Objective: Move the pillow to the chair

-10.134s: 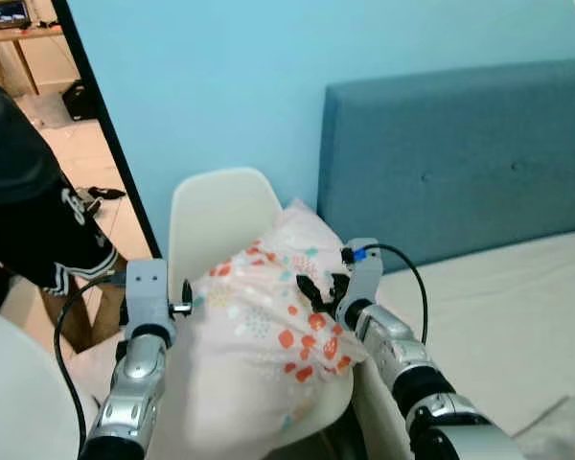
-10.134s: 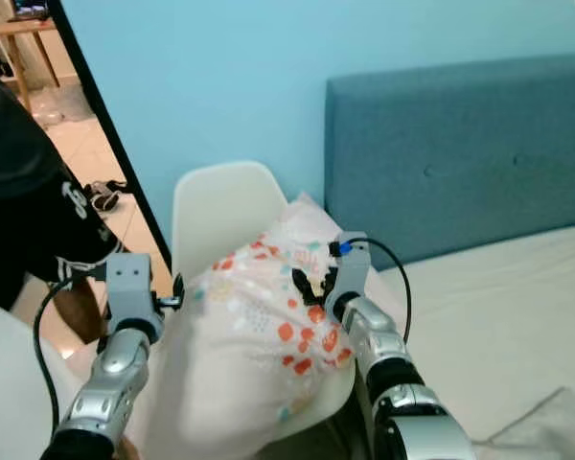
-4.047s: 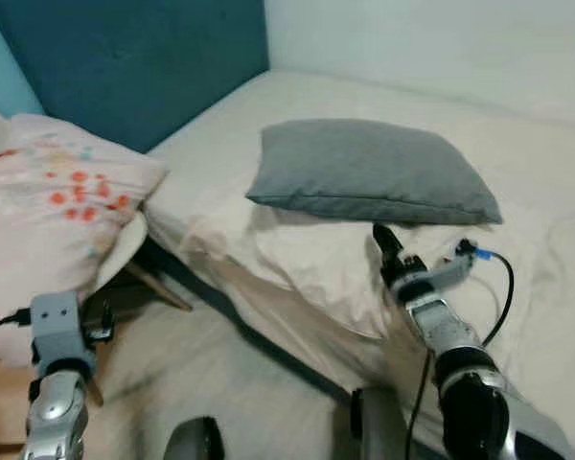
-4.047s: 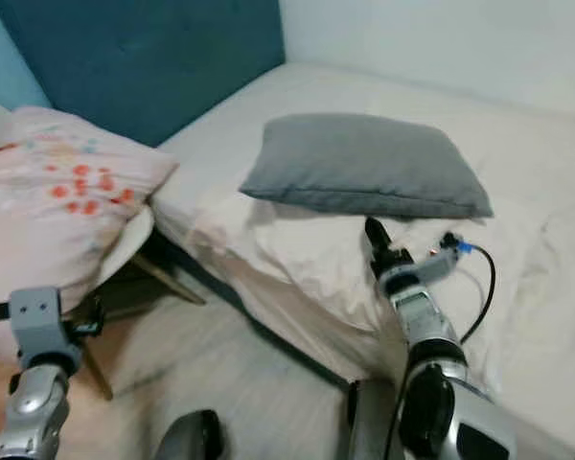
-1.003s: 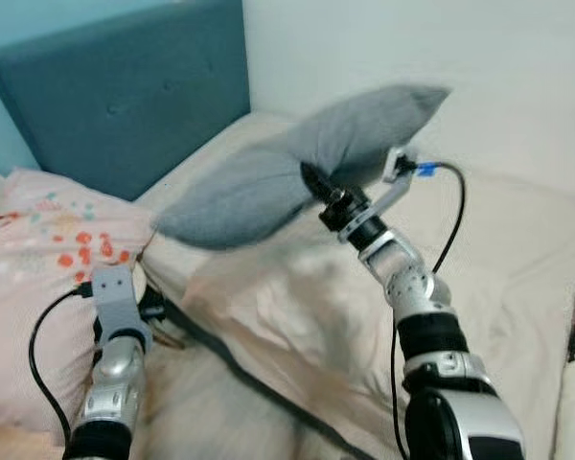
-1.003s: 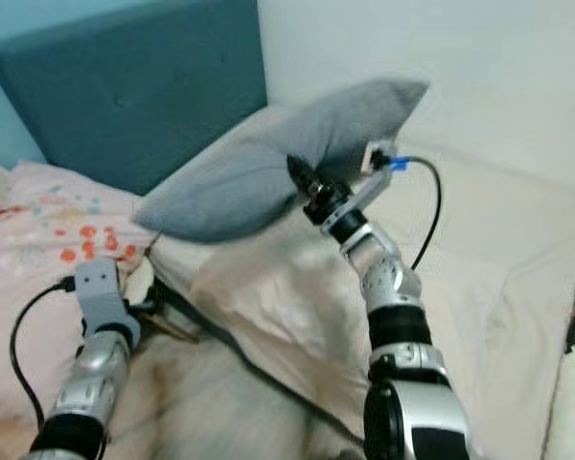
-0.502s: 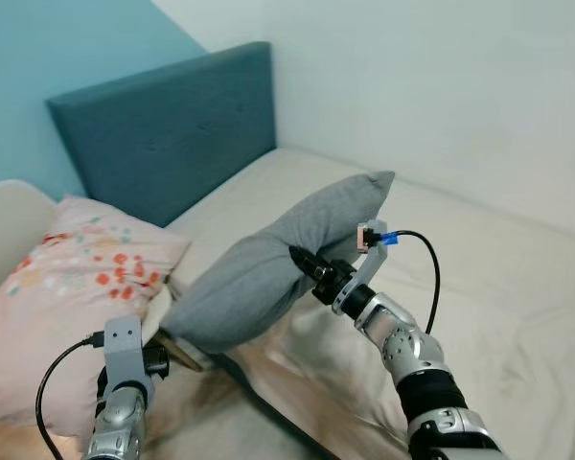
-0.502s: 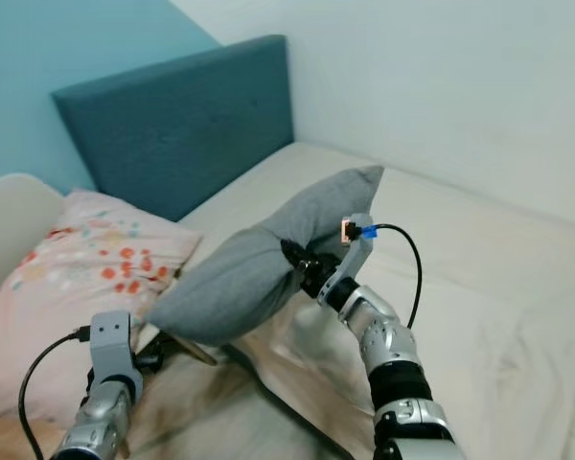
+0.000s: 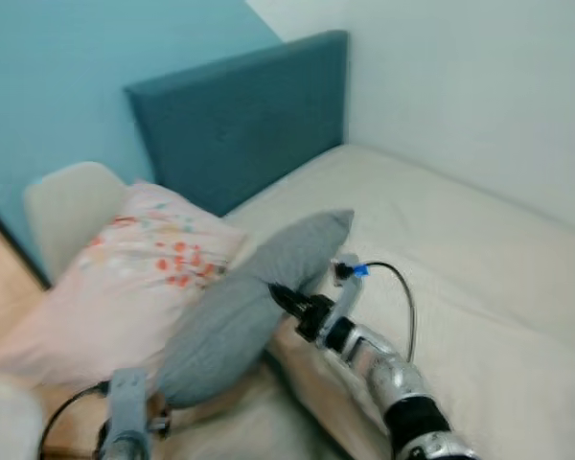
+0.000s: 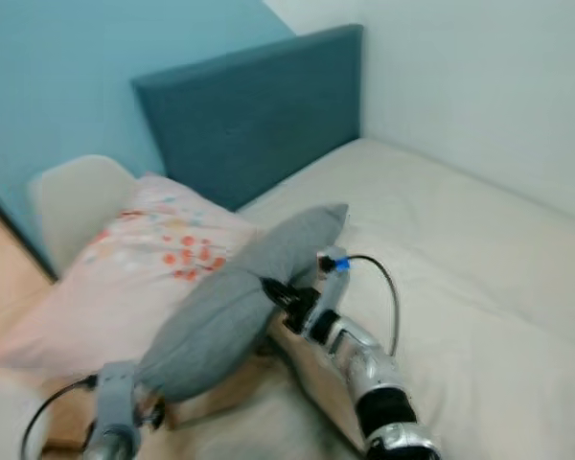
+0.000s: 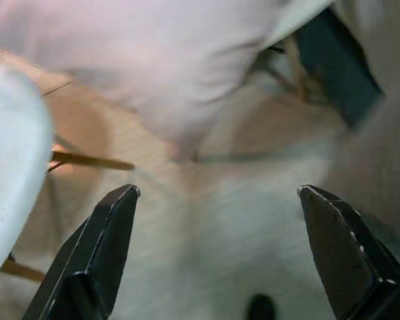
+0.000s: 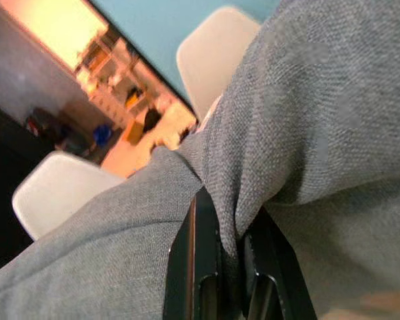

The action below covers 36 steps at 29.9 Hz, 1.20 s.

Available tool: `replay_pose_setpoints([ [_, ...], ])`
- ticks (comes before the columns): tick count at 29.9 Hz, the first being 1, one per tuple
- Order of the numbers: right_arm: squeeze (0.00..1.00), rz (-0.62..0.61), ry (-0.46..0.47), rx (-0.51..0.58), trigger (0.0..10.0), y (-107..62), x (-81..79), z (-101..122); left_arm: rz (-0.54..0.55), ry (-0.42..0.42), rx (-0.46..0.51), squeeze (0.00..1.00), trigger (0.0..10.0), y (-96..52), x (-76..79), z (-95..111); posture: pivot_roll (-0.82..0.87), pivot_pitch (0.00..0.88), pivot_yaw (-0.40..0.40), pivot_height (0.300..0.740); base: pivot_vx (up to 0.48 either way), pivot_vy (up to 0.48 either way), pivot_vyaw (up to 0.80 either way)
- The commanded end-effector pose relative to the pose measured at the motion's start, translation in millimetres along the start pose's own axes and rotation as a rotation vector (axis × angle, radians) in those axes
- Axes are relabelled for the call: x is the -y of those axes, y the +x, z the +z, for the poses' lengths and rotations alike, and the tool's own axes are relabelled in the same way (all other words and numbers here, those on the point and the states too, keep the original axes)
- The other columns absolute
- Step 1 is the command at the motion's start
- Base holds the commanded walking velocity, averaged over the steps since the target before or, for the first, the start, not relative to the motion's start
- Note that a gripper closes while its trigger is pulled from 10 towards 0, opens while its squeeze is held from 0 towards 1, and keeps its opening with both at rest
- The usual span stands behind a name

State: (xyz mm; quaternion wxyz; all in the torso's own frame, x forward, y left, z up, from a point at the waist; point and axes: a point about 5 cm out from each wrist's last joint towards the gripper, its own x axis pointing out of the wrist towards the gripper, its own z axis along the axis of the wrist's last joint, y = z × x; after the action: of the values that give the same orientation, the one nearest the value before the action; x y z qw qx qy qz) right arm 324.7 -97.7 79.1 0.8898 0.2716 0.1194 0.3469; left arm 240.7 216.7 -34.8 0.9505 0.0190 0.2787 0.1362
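Beside the bed (image 9: 479,287), over the white chair (image 9: 62,206) that bears a floral pillow (image 9: 134,278), the soft, light grey pillow (image 9: 240,307) sags from the right gripper (image 9: 280,295) pinching a mid-edge fold, so a bunched pinch likely suffices; the left gripper (image 11: 217,243) gapes empty.

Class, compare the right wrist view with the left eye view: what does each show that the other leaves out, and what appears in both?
Right wrist view alone: the right pincer seen close, its black fingers shut on a fold of the grey fabric pillow, and a lit room beyond a second white chair.

Left eye view alone: the teal padded headboard, the cream bed, the floral pink pillow and the left pincer.

Both: the grey pillow, the right pincer and the white plastic chair.
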Motion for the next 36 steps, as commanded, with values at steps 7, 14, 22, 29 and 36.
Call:
replay_pose_setpoints([
  [7,0.03,0.098,-0.029,0.028,0.0,15.3,-21.3,1.8,-0.036,0.001,0.055,0.00,10.0,2.9,6.9,11.2,-0.09,0.000,0.019,0.676,0.000,0.000,0.80],
  [14,0.03,0.064,-0.020,0.025,0.0,12.8,-15.4,-2.3,-0.100,-0.002,0.126,0.00,10.0,5.3,18.1,27.3,-0.09,0.000,0.026,0.676,0.000,0.000,0.80],
  [22,0.00,-0.070,-0.040,-0.040,10.0,-0.4,4.0,-21.6,-0.277,-0.106,0.370,0.00,10.0,4.2,42.0,79.6,-0.09,0.000,0.026,0.676,0.000,0.000,0.32],
  [29,0.00,-0.154,-0.019,-0.094,10.0,-12.7,14.9,-41.8,-0.388,-0.141,0.523,0.00,10.0,-2.3,55.3,114.7,-0.10,0.000,0.023,0.676,0.000,0.000,0.00],
  [36,0.00,-0.185,0.014,-0.071,10.0,-15.8,21.0,-39.6,-0.415,-0.145,0.558,0.00,10.0,-5.0,59.0,122.2,-0.10,0.000,0.026,0.676,0.000,0.000,0.00],
])
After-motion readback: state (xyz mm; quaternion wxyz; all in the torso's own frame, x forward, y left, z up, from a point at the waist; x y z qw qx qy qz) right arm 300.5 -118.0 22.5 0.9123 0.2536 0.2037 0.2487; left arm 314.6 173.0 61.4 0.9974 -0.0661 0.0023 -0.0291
